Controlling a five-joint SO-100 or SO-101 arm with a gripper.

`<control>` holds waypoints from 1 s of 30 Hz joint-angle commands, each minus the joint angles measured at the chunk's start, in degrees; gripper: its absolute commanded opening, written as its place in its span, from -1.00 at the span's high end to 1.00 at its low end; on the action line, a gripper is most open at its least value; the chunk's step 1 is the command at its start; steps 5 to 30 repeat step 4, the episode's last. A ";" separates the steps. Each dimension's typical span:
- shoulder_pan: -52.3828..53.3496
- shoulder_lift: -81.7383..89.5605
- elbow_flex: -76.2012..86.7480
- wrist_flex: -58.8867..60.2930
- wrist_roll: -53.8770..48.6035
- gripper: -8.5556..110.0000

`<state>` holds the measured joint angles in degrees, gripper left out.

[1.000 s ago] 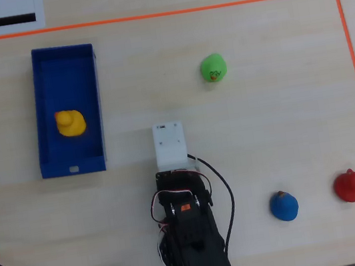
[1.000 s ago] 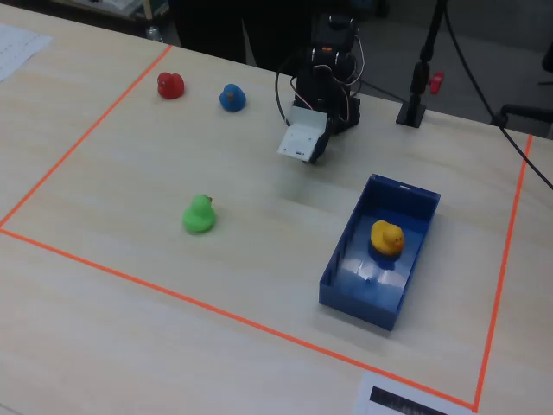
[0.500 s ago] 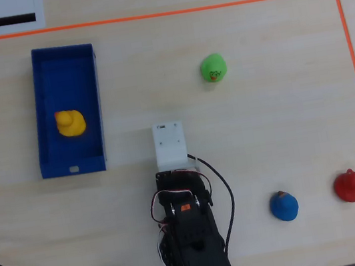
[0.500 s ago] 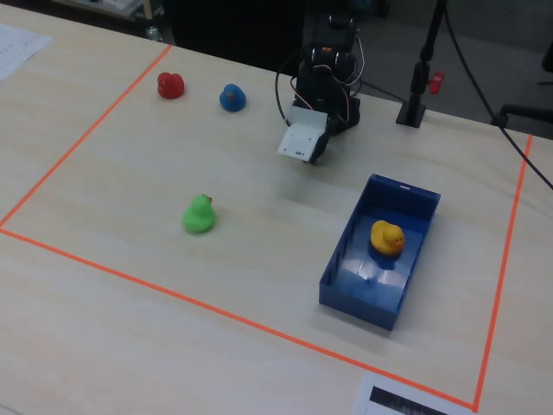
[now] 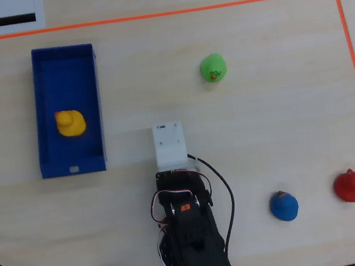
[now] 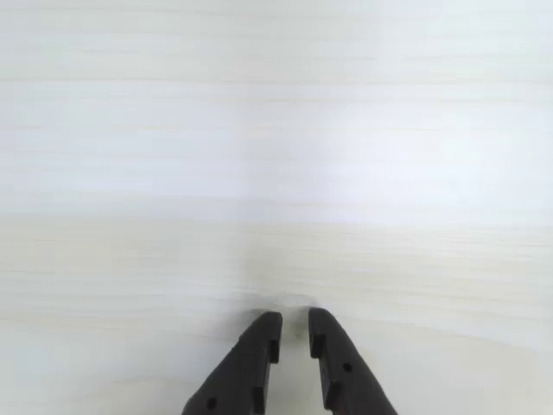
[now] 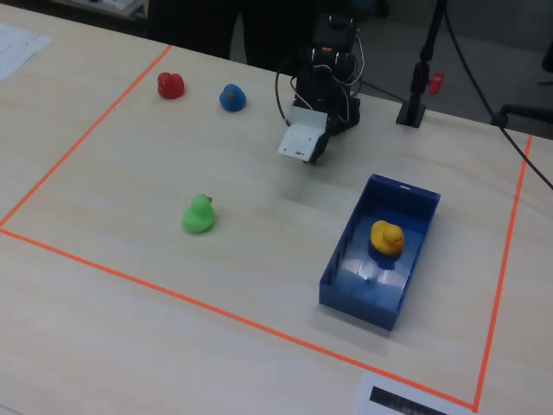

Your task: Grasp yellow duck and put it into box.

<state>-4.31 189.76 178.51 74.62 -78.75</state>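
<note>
The yellow duck point(image 5: 70, 123) sits inside the dark blue box point(image 5: 75, 167), near its middle; it also shows in the fixed view point(image 7: 387, 236) within the box point(image 7: 359, 303). My gripper point(image 6: 294, 318) is folded back near the arm's base, well away from the box, with only bare table under it. Its jaws stand almost together with a thin gap and hold nothing. In the overhead view the white wrist block point(image 5: 169, 144) covers the gripper.
A green duck point(image 5: 213, 68) stands mid-table, and a blue duck point(image 5: 284, 206) and a red duck point(image 5: 348, 185) lie at the lower right in the overhead view. Orange tape point(image 5: 145, 16) borders the work area. The arm's base and cables point(image 5: 191, 239) sit at the near edge.
</note>
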 commanded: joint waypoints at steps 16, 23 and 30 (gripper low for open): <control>0.26 -0.09 -0.26 1.05 0.44 0.85; 0.26 -0.09 -0.26 1.05 0.44 0.85; 0.26 -0.09 -0.26 1.05 0.44 0.85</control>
